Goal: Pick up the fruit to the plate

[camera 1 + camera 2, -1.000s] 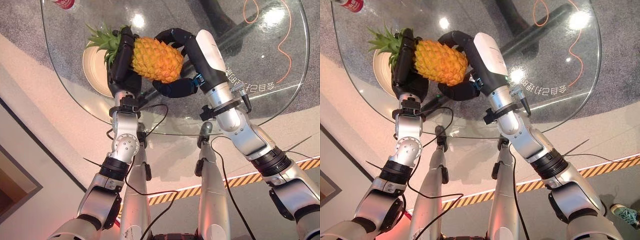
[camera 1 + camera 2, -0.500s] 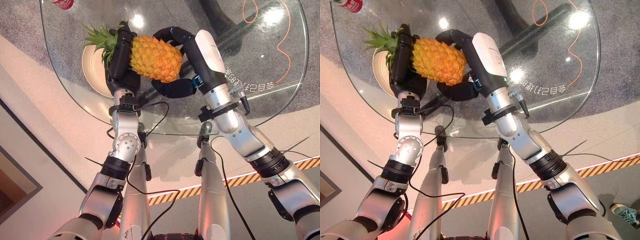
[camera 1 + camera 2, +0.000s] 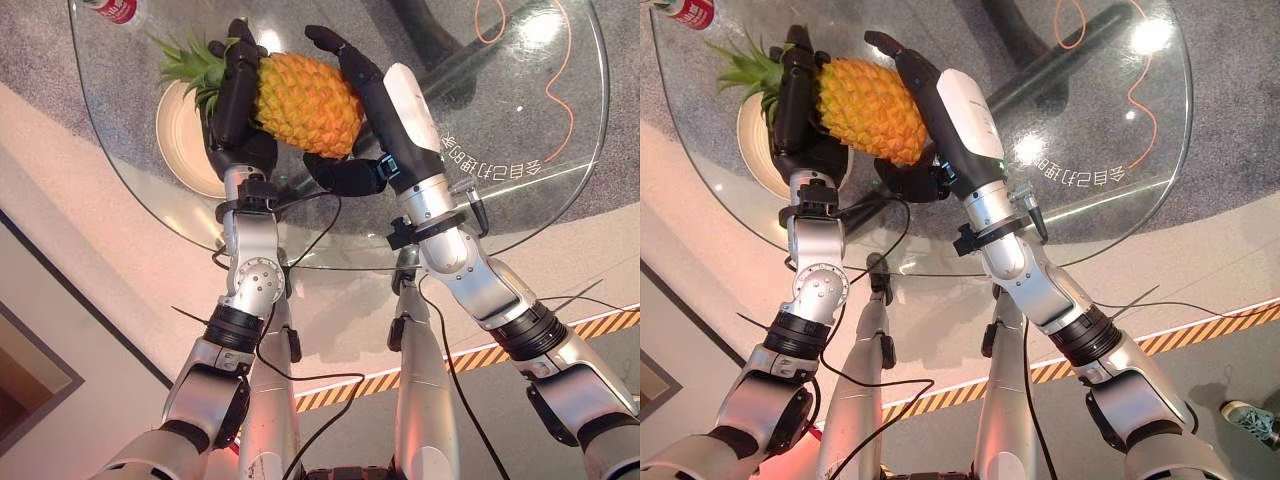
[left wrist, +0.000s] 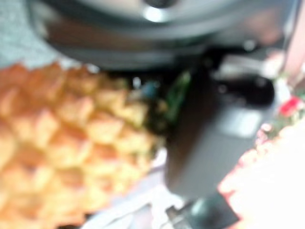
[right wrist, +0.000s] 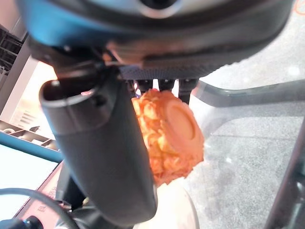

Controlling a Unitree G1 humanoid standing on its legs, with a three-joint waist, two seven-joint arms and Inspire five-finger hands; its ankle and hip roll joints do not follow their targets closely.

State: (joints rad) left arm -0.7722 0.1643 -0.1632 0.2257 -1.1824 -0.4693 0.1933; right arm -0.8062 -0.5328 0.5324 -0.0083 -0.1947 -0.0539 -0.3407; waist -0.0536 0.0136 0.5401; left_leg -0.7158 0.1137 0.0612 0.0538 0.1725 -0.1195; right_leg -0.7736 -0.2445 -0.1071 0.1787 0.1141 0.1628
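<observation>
A yellow-orange pineapple [image 3: 305, 100] with a green crown [image 3: 190, 65] hangs above the glass table, held by my left hand. My left hand [image 3: 232, 110] is closed around the base of its crown. My right hand [image 3: 400, 120] cups the other side, with its fingers [image 3: 335, 50] reaching up along the fruit and its thumb [image 3: 340, 175] curled under it. A cream plate [image 3: 180, 140] lies on the table just left of and beneath the crown. The right wrist view shows the pineapple's cut base [image 5: 171, 138] past the thumb [image 5: 100, 152]. Its skin [image 4: 57, 152] shows close up in the left wrist view.
A red can [image 3: 110, 10] stands at the far left edge of the round glass table [image 3: 520, 120]. Through the glass I see the dark table base [image 3: 440, 20] and an orange cable [image 3: 560, 60] on the grey carpet.
Both hands have carried the pineapple a little farther away and left, toward the plate. The right hand's fingers, earlier curled over the fruit's top, have straightened along its side.
</observation>
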